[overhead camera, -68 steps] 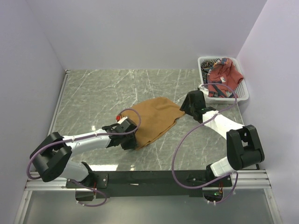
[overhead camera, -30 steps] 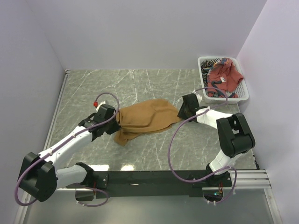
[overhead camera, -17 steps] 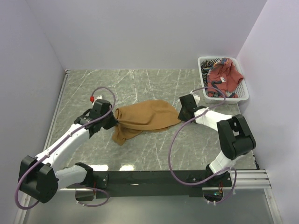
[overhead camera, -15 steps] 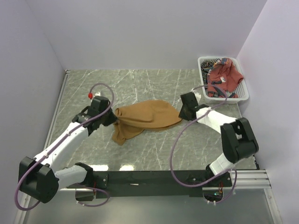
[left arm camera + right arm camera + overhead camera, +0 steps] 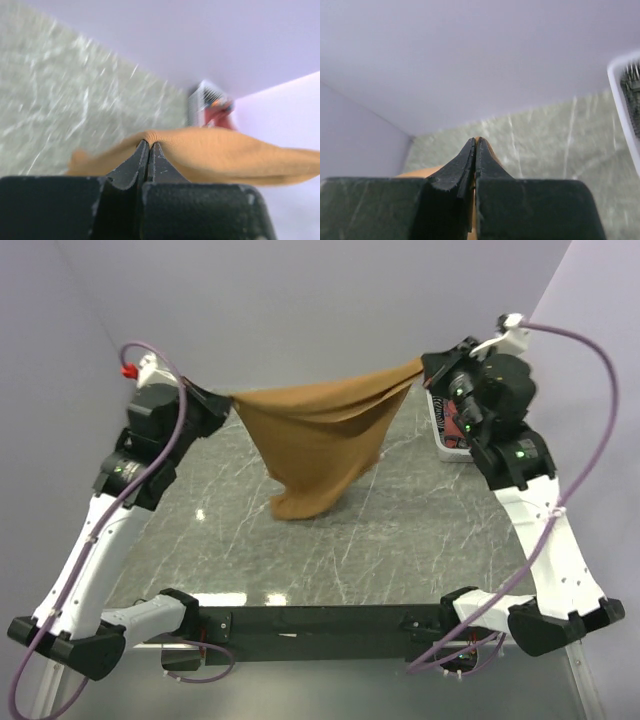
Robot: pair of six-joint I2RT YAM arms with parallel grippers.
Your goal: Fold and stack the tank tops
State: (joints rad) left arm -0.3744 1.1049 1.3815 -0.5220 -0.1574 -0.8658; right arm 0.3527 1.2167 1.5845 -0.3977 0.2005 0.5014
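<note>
The mustard-tan tank top [image 5: 315, 435] hangs in the air, stretched between both raised arms, its lower end dangling just above the table. My left gripper [image 5: 226, 400] is shut on its left corner; in the left wrist view the cloth [image 5: 215, 152] bunches over the closed tips [image 5: 148, 144]. My right gripper [image 5: 424, 368] is shut on the right corner, with a sliver of tan cloth [image 5: 479, 139] showing at the tips [image 5: 475, 141]. A brick-red top [image 5: 452, 425] lies in the basket, mostly hidden behind the right arm. Striped cloth [image 5: 634, 82] shows in the basket.
The white mesh basket [image 5: 440, 430] stands at the table's back right, partly hidden behind the right arm. The marble table [image 5: 400, 530] lies below the hanging cloth. Purple walls close the back and sides.
Both arms have lifted high off the table, raising the tan top from a crumpled heap into a hanging spread. The right gripper closed on its right corner.
</note>
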